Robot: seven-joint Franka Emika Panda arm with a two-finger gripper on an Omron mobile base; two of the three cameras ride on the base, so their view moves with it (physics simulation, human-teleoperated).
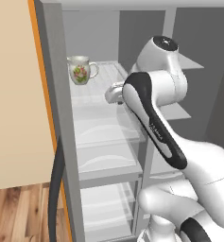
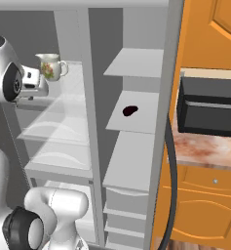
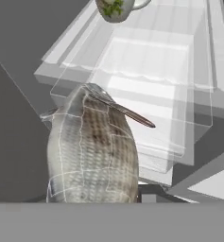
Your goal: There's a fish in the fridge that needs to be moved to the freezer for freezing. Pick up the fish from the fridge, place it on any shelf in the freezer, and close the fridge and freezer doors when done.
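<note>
Fish (image 3: 92, 151) clamped in my end effector (image 3: 97, 196); mug (image 3: 116, 9) ahead on fridge (image 1: 104, 137) glass shelf.

Far right of the hand, orange wooden cabinets (image 2: 204, 205), a speckled stone desk (image 2: 204, 146), a black microwave (image 2: 209, 110); far left, wood-plank floor (image 1: 19, 212).

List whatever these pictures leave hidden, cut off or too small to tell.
- Gripper: in the hand view the fish hides its tips.
- Dark blob on the freezer shelf: right base view, too small to identify.
- Mug: hand view, cut off by the top edge.
</note>
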